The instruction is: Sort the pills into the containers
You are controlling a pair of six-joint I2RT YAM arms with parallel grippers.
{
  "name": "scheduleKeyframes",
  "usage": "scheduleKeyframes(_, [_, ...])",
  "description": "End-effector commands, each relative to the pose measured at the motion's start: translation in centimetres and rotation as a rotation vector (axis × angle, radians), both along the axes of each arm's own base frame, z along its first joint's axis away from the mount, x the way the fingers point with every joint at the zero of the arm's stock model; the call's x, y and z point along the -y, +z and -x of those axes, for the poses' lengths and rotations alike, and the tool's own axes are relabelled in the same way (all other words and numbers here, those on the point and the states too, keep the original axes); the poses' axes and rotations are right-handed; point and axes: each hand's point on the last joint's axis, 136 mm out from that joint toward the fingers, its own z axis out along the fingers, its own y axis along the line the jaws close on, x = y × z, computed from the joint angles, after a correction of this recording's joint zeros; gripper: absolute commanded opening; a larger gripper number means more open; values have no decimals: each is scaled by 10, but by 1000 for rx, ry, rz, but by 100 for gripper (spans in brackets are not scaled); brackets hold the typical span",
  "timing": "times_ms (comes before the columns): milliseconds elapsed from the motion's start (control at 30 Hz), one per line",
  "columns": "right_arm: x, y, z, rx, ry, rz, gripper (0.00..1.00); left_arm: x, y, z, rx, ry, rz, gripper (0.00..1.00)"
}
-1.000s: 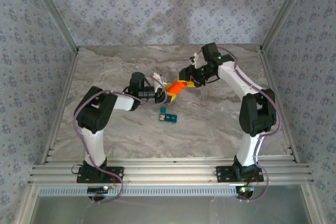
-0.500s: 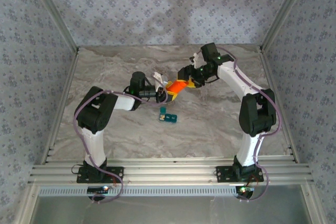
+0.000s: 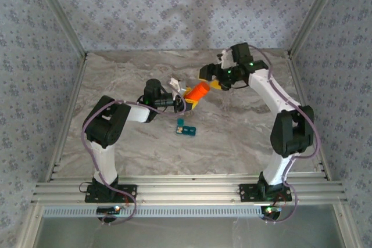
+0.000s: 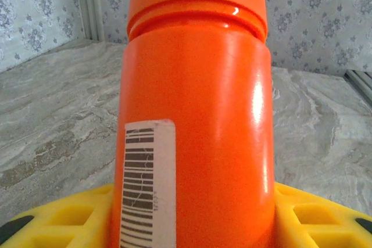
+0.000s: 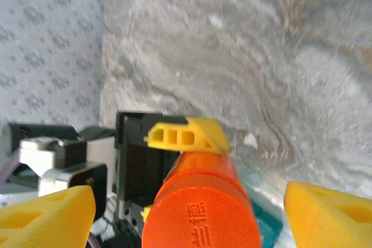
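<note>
An orange cylindrical bottle with a barcode label is tilted above the table, and my left gripper is shut on its lower body; yellow fingers press both sides. My right gripper is open just beyond the capped end, its yellow fingertips standing wide apart on either side of the orange cap without touching it. The teal containers lie on the table just in front of the bottle, and a teal corner shows under the bottle. The pills are hidden.
The marble table is fenced by patterned walls and metal corner posts. An aluminium rail runs along the near edge by the arm bases.
My right gripper has opened, let go of the bottle's cap end and drawn back up and to the right. The left gripper still holds the bottle, now tipped slightly more upward.
</note>
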Motion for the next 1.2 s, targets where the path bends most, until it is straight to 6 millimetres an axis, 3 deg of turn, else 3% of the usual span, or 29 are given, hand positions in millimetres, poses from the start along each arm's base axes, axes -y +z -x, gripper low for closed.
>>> scheduleKeyframes(0, [24,26,-17,133,-120,-29,86,1,25,2,57,3,60,0])
scheduleKeyframes(167, [49,30,-18,289,-190,-15,83,-1,28,-2,53,18,82,0])
scheduleKeyframes(300, [52,28,-9,407,-136,27,79,-1,30,-4,42,15,102,0])
scheduleKeyframes(400, [46,21,1,462,-80,21,82,-1,32,-4,35,8,108,0])
scheduleKeyframes(733, [7,38,16,549,93,-61,85,0,33,-2,25,-12,111,0])
scheduleKeyframes(1167, [-11,23,18,488,156,-50,81,1,37,-1,28,-23,110,0])
